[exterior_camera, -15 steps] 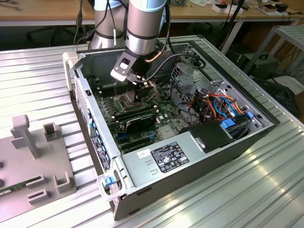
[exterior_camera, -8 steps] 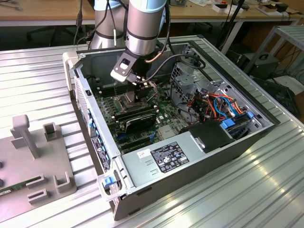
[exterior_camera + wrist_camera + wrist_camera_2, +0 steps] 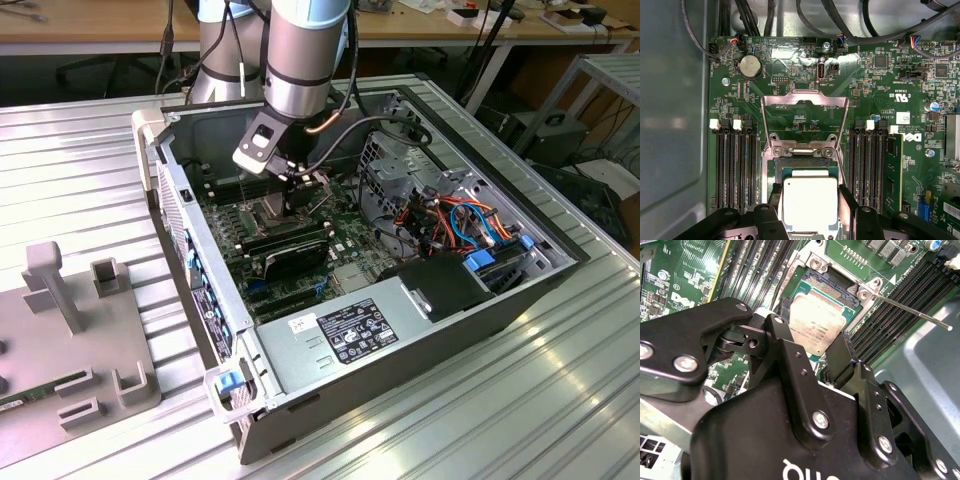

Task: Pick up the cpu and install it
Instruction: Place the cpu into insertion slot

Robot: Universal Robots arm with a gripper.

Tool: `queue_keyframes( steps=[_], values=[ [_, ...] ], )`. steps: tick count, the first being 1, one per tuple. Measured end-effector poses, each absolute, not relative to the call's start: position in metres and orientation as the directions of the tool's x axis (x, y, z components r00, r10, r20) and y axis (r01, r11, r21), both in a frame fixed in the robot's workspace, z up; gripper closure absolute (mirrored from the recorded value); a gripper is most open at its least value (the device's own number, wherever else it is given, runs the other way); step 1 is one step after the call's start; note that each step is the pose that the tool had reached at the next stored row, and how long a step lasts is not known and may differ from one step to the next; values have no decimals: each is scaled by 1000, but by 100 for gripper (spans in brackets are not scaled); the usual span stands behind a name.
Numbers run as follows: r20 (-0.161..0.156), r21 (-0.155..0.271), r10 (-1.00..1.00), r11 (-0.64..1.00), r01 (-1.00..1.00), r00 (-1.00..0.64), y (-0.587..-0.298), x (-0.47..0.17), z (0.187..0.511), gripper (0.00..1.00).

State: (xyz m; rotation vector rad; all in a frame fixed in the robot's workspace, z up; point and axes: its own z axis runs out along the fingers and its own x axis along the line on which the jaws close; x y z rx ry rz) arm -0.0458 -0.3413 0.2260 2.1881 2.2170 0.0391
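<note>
Cpu (image 3: 807, 205): gripped at two opposite edges by gripper (image 3: 810, 194), jaws closed to chip width. Located over the open socket (image 3: 802, 163), with a strip of contacts uncovered beyond it; seating could not be told. Socket sat on motherboard (image 3: 790, 65) inside open computer case (image 3: 450, 340). Load frame (image 3: 805, 100) stood hinged back. Memory slots (image 3: 737, 165) ran close on both sides.

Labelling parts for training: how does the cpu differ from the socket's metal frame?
The cpu is a solid square plate; the metal frame is an open-centred rim. The cpu sits in the gripper; the frame is swung open beyond the socket. Both look silver-grey.
</note>
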Motion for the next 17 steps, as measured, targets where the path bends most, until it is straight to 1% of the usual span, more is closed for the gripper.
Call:
queue_keyframes(
  steps=[12, 17],
  values=[
    [-1, 36, 1000, 13, 999, -13, -341, -46, 225, 46],
    [-1, 36, 1000, 13, 999, -13, -341, -46, 220, 46]
  ],
)
